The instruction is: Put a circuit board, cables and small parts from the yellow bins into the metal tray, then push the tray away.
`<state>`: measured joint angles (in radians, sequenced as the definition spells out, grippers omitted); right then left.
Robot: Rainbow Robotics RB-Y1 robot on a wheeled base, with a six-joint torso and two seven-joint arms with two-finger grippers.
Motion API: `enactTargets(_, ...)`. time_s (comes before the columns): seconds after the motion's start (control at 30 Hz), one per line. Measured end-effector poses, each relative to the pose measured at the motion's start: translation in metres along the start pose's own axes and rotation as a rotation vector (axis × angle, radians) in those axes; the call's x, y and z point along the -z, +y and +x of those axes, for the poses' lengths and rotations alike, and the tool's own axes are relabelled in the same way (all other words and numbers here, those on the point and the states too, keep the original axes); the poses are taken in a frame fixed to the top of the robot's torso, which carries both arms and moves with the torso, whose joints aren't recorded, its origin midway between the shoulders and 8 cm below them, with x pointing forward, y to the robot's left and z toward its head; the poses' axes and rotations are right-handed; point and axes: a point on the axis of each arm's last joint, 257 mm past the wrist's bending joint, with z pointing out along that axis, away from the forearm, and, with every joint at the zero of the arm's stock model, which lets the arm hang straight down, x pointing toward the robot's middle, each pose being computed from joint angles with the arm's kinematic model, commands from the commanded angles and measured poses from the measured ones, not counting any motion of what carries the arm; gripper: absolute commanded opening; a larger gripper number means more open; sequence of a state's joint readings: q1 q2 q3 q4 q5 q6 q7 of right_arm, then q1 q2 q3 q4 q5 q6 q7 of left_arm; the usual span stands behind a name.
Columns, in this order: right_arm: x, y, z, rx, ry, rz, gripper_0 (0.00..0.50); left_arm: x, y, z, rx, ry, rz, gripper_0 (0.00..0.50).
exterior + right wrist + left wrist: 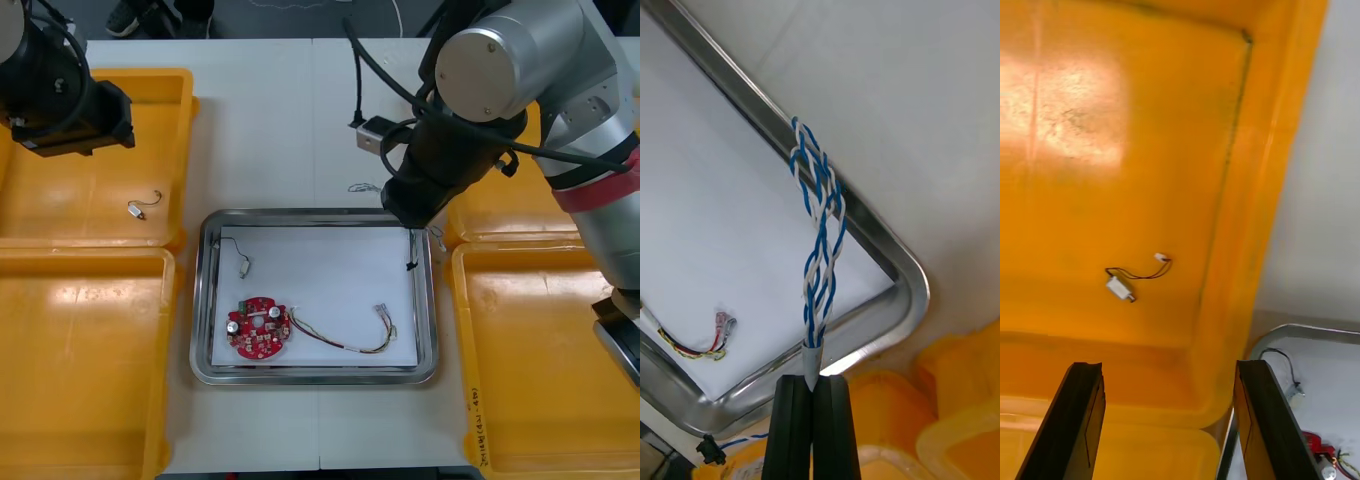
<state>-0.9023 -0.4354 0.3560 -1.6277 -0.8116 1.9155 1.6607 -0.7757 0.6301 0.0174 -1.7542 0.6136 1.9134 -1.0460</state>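
My right gripper [814,381] is shut on a twisted blue and white cable [818,240], held above the far right corner of the metal tray [904,264]. The cable's black plug end [411,263] hangs just inside the tray's right rim. In the white-lined tray [205,300] lie a round red circuit board [258,331], a red and yellow cable [345,343] and a small metal part [243,264] on a black lead. My left gripper [1169,367] hovers open over the far left yellow bin [60,200], near a small metal part [1120,288] with thin wires.
Two yellow bins stand at each side: near left [80,350], far right [500,210], near right [545,370]. My right arm [520,70] crosses above the far right bin. Bare table lies beyond the tray's far rim.
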Motion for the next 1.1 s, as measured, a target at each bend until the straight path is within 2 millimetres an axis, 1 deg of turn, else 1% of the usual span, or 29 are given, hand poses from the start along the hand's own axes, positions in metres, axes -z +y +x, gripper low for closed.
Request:
enactTargets(0.1, -0.006, 0.01, -0.002, 0.094, 0.012, -0.003, 0.0, -0.006, 0.016, -0.001, 0.038, 0.035, -0.021, 0.5)
enactTargets(0.27, -0.016, 0.02, -0.004, 0.167, 0.031, 0.03, 0.0, -0.02, 0.035, 0.004, 0.098, 0.107, -0.046, 0.5)
enactTargets(0.37, -0.019, 0.025, -0.008, 0.309, 0.035, 0.037, 0.0, -0.03, 0.044, 0.01, 0.13, 0.148, -0.055, 0.5)
enactTargets(0.47, -0.02, 0.028, -0.015, 0.402, 0.023, 0.047, 0.0, -0.039, 0.047, 0.007, 0.153, 0.147, -0.047, 0.5)
enactTargets(0.57, -0.023, 0.03, -0.024, 0.416, 0.002, 0.07, 0.0, -0.047, 0.047, 0.006, 0.161, 0.145, -0.044, 0.5)
enactTargets(0.67, -0.031, 0.035, -0.028, 0.444, 0.0, 0.089, 0.0, -0.056, 0.046, 0.007, 0.155, 0.146, -0.046, 0.5)
enactTargets(0.77, -0.039, 0.041, -0.03, 0.478, 0.006, 0.103, 0.0, -0.066, 0.044, 0.012, 0.145, 0.159, -0.051, 0.5)
enactTargets(0.9, -0.048, 0.048, -0.027, 0.514, 0.025, 0.112, 0.0, -0.077, 0.047, 0.018, 0.152, 0.182, -0.061, 0.5)
enactTargets(1.1, -0.055, 0.052, -0.023, 0.542, 0.047, 0.117, 0.0, -0.09, 0.053, 0.024, 0.171, 0.203, -0.071, 0.5)
